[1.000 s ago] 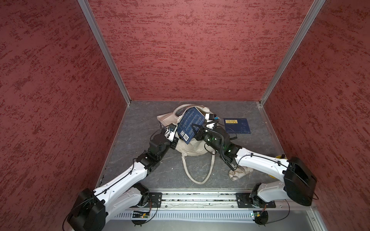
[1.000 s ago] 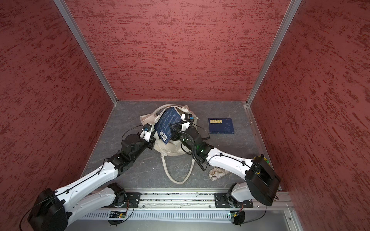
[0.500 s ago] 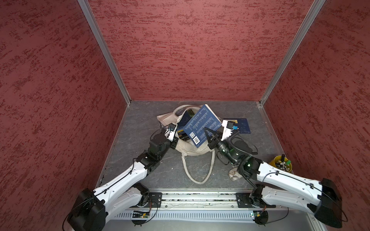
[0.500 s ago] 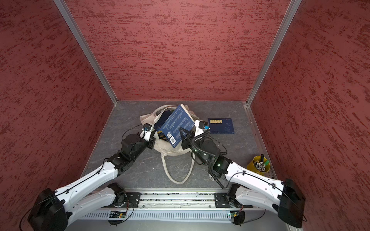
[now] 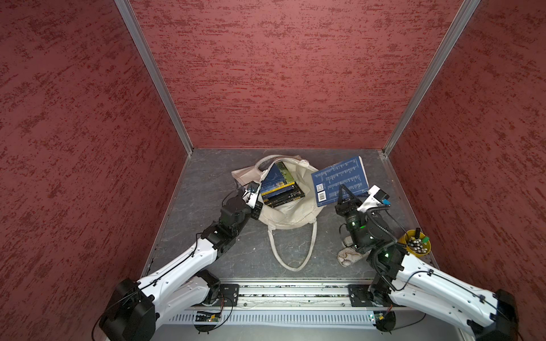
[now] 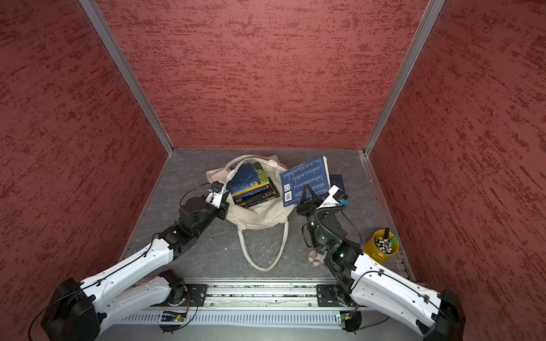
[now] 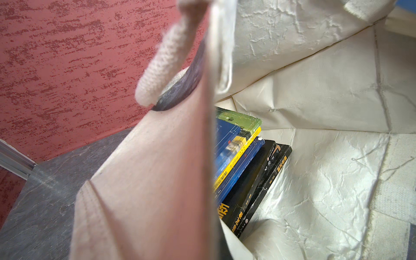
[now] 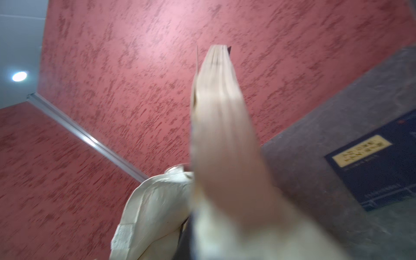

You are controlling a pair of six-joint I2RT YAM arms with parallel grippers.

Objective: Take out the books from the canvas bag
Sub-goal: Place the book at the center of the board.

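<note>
Right pincer (image 5: 343, 191) pinches one dark blue book (image 5: 339, 177) aloft beside the canvas bag (image 5: 291, 215); left pincer (image 5: 254, 193), pressed shut, clamps its rim. Inside, at least five stacked books (image 5: 279, 192), lower ones half hidden; a second blue book (image 6: 336, 180) peeks behind.

Pair: left arm (image 5: 183, 265) and right arm (image 5: 437, 283), glossy white link shells with small dark screws, bulky black joint housings, thin black cables looped alongside. Right arm adds ribbed black conduit (image 5: 374, 259) and green indicator lights (image 5: 359, 226). Black left gripper (image 5: 258, 205) and right gripper (image 5: 343, 190); white wrist camera mounts (image 5: 373, 196) with blue tabs. Black base plates (image 5: 229, 292) on silver rail (image 5: 292, 293).
</note>
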